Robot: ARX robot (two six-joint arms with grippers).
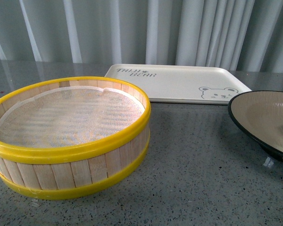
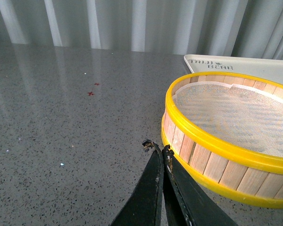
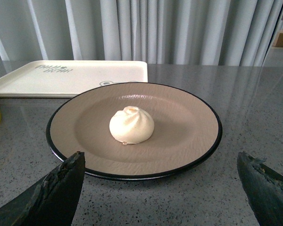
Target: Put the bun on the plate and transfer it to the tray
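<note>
- Bun (image 3: pixel 131 125): small, round, cream-white, with pleats swirled to a peak. It sits upright near the middle of the plate, so the first half of the task looks done.
- Plate (image 3: pixel 188 141): wide and shallow, tan inside with a black rim. It stands on the grey table (image 1: pixel 193 165), near the tray but apart from it, not yet transferred.
- Tray (image 1: pixel 179 82): flat, cream, with a bear face and lettering. Nothing lies on it, and it sits behind the basket and plate as the destination.
- Basket (image 1: pixel 70 141): yellow-rimmed wooden steamer with a white liner, nothing in it.
- Right gripper (image 3: pixel 160 160): jaws spread wide, holding nothing, facing the plate's near rim. It is probably posed to take the rim for the lift.
- Left gripper (image 2: pixel 158 148): fingers pressed together with nothing between them. It is low beside the basket's wall, seemingly kept out of the way.
</note>
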